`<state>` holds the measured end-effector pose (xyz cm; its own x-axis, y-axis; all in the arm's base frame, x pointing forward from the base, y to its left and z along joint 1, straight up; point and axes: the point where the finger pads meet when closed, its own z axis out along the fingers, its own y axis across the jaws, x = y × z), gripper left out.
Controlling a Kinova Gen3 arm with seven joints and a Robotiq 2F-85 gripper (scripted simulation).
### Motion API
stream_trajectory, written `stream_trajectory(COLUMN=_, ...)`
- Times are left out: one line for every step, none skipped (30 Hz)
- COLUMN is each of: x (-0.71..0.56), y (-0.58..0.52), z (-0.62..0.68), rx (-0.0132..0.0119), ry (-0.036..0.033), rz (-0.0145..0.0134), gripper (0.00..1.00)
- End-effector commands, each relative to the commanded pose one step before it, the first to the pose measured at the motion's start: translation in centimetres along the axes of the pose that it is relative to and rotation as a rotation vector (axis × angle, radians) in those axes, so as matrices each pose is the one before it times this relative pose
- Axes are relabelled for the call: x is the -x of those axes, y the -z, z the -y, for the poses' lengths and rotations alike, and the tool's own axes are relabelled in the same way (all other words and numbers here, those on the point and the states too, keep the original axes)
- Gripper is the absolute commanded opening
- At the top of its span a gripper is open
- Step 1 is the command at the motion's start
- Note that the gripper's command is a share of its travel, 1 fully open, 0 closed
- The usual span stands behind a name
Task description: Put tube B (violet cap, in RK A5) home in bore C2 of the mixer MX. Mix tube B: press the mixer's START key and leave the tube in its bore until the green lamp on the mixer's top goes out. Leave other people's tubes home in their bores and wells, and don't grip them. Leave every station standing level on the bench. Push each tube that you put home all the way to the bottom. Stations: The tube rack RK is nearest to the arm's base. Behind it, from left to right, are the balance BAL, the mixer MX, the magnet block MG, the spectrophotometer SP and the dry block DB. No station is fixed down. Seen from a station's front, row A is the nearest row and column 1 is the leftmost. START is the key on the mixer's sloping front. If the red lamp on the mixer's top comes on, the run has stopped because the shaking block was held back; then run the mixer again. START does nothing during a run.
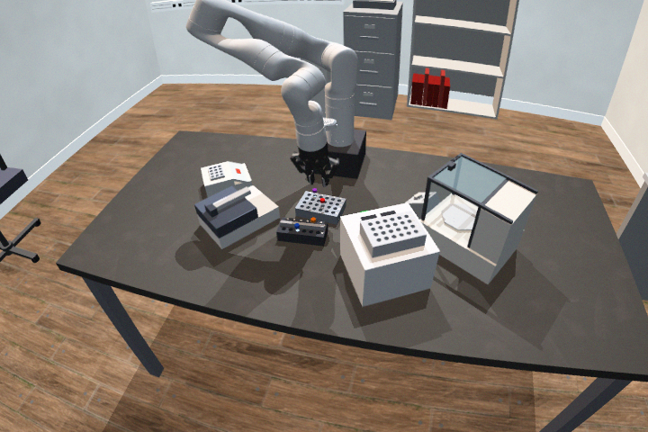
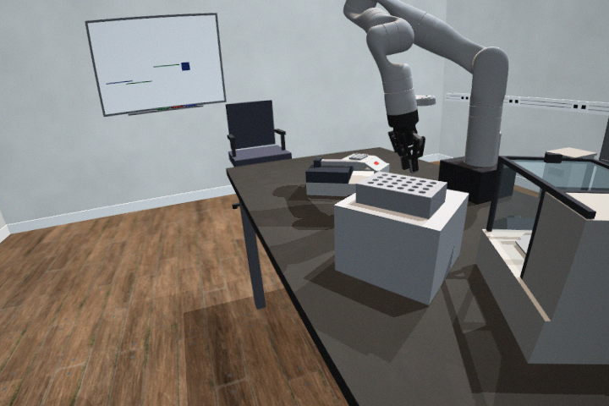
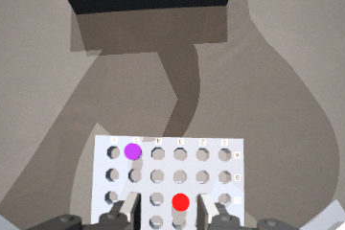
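Tube B shows as a violet cap (image 1: 314, 190) in the grey tube rack RK (image 1: 320, 207), in the row nearest the arm's base. In the wrist view the violet cap (image 3: 132, 151) stands in the rack's (image 3: 168, 179) top row, second bore from the left. My gripper (image 1: 318, 178) hangs above the rack, partly open and empty. Its fingers frame the rack's lower rows, and the violet cap is up and to the left of them. The mixer MX (image 1: 388, 249) is a white box with an empty grey bored block (image 1: 391, 231). It also shows in the exterior view (image 2: 398, 234), where the gripper (image 2: 409, 165) is behind it.
A red-capped tube (image 3: 180, 201) stands in the rack between my fingers' line of sight. The dark magnet block (image 1: 301, 229) holds blue and orange caps. The spectrophotometer (image 1: 236, 213), the dry block (image 1: 225, 175), the glass-walled balance (image 1: 475, 213) and the arm's base (image 1: 347, 152) surround the rack.
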<state>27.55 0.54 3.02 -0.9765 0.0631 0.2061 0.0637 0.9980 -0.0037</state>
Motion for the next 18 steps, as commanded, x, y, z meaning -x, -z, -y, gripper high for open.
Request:
stream_trajectory(x=-0.64, y=-0.097, z=0.526, rx=-0.00022, ry=-0.00011, rz=0.00146, gripper=0.42)
stream_trajectory(x=-0.259, y=-0.055, z=0.203, rx=-0.00001, ry=0.0, rz=-0.00001, gripper=0.42)
stream_trajectory(x=-0.259, y=-0.055, z=0.203, rx=-0.00001, ry=0.0, rz=-0.00001, gripper=0.42)
stream_trajectory(x=-0.259, y=-0.055, z=0.203, rx=-0.00001, ry=0.0, rz=-0.00001, gripper=0.42)
stream_trajectory(x=-0.259, y=-0.055, z=0.203, rx=-0.00001, ry=0.0, rz=-0.00001, gripper=0.42)
stream_trajectory(x=-0.259, y=-0.055, z=0.203, rx=-0.00001, ry=0.0, rz=-0.00001, gripper=0.42)
stream_trajectory(x=-0.259, y=-0.055, z=0.203, rx=-0.00001, ry=0.0, rz=-0.00001, gripper=0.42)
stream_trajectory(x=-0.259, y=-0.055, z=0.203, rx=-0.00001, ry=0.0, rz=-0.00001, gripper=0.42)
stream_trajectory(x=-0.259, y=-0.055, z=0.203, rx=-0.00001, ry=0.0, rz=-0.00001, gripper=0.42)
stream_trajectory(x=-0.259, y=-0.055, z=0.203, rx=-0.00001, ry=0.0, rz=-0.00001, gripper=0.42)
stream_trajectory(x=-0.259, y=-0.055, z=0.203, rx=-0.00001, ry=0.0, rz=-0.00001, gripper=0.42)
stream_trajectory(x=0.0, y=0.0, z=0.0, rx=0.0, ry=0.0, rz=0.0, gripper=0.42)
stream_trajectory(x=0.0, y=0.0, z=0.0, rx=0.0, ry=0.0, rz=0.0, gripper=0.42)
stream_trajectory(x=-0.259, y=-0.055, z=0.204, rx=0.0, ry=0.0, rz=-0.00001, gripper=0.42)
stream_trajectory(x=-0.164, y=-0.035, z=0.128, rx=0.0, ry=0.0, rz=-0.00001, gripper=0.42)
stream_trajectory(x=0.0, y=0.0, z=0.0, rx=0.0, ry=0.0, rz=0.0, gripper=0.42)
stream_trajectory(x=0.0, y=0.0, z=0.0, rx=0.0, ry=0.0, rz=0.0, gripper=0.42)
stream_trajectory(x=0.005, y=0.0, z=-0.004, rx=-0.00002, ry=0.0, rz=-0.00002, gripper=0.42)
